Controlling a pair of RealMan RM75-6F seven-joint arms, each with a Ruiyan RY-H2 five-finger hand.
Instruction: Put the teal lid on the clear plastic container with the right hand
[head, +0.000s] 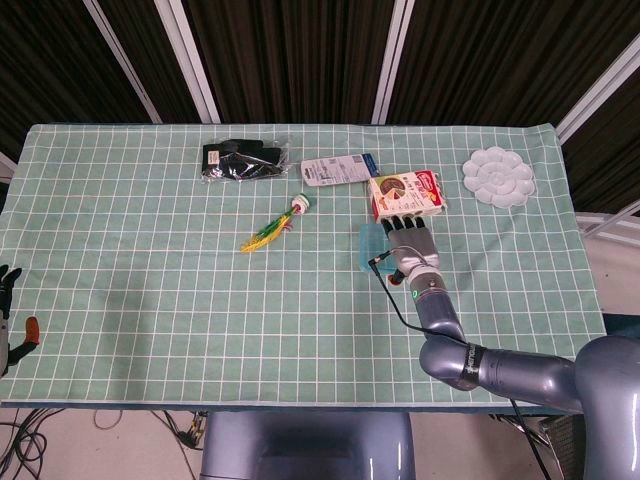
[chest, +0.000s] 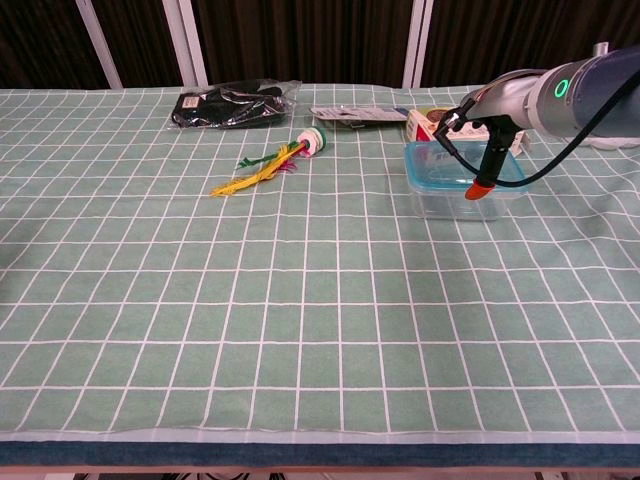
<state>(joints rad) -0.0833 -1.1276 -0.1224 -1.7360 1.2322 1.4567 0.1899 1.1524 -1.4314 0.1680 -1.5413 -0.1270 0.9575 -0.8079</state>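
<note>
The clear plastic container (chest: 447, 203) stands right of the table's middle with the teal lid (chest: 438, 162) lying on top of it. In the head view only the lid's left strip (head: 368, 246) shows beside my right hand (head: 411, 239). That right hand (chest: 482, 128) lies over the lid with its fingers stretched across it, and its orange-tipped thumb hangs down in front of the container. My left hand (head: 8, 315) sits off the table's left edge, holding nothing, fingers apart.
Just behind the container lies a red snack box (head: 406, 191). A flat blister pack (head: 335, 170), a black packet (head: 242, 160) and a white palette (head: 498, 177) sit along the back. A feathered toy (head: 273, 228) lies left of the container.
</note>
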